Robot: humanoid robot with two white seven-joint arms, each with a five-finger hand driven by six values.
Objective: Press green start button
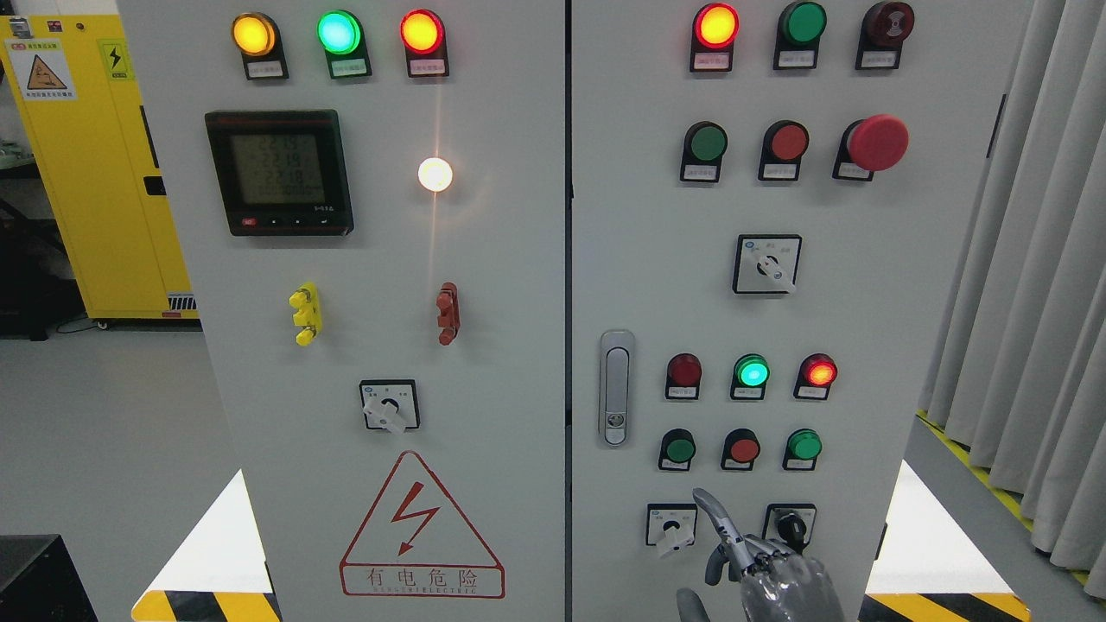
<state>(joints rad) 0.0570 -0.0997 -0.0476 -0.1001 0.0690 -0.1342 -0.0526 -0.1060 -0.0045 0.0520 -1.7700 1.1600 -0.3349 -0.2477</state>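
I have the right hand low at the bottom of the head view, its arm coming in from the lower right, with the index finger stretched up and the other fingers curled in, holding nothing; the left hand is out of view. The fingertip sits below the lowest row of pushbuttons on the right cabinet door, between two rotary selector switches. That row has two green pushbuttons, one at its left end and one at its right end, with a red button between; the labels are too small to read, so I cannot tell which is the start. Either way, I judge this a rigid, spring-loaded plastic cap fixed in a steel panel: nothing to grasp, just a straight push on the centre of the face. An off-centre touch could slide off toward the red neighbour.
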